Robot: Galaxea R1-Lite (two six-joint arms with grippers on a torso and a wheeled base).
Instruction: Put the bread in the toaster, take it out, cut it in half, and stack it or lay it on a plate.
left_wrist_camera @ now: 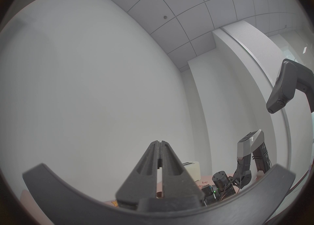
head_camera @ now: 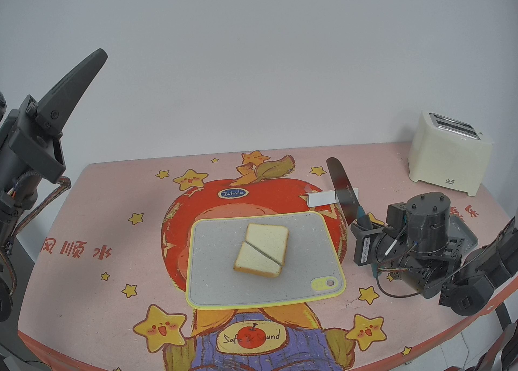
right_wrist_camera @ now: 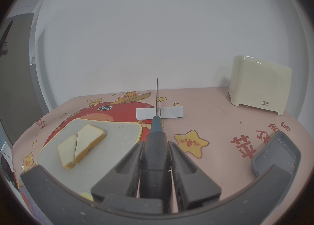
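Note:
A slice of bread cut diagonally into two four-sided pieces lies on the grey cutting board [head_camera: 216, 275] [right_wrist_camera: 111, 150] with a yellow rim, mid-table. My right gripper [head_camera: 362, 223] [right_wrist_camera: 156, 152] is to the right of the board, shut on the knife [head_camera: 342, 186] [right_wrist_camera: 156, 104], whose blade points away over a white holder [head_camera: 326, 197] [right_wrist_camera: 170, 112]. The cream toaster [head_camera: 449, 153] [right_wrist_camera: 260, 84] stands at the far right. A grey plate [head_camera: 468, 236] [right_wrist_camera: 277, 154] lies under the right arm. My left gripper [left_wrist_camera: 160, 147] [head_camera: 70, 86] is raised high at the left, shut and empty.
The pink table [head_camera: 108, 215] carries an apple and star print. Free surface lies left of the board and along the back edge. The table's front edge curves close to the right arm.

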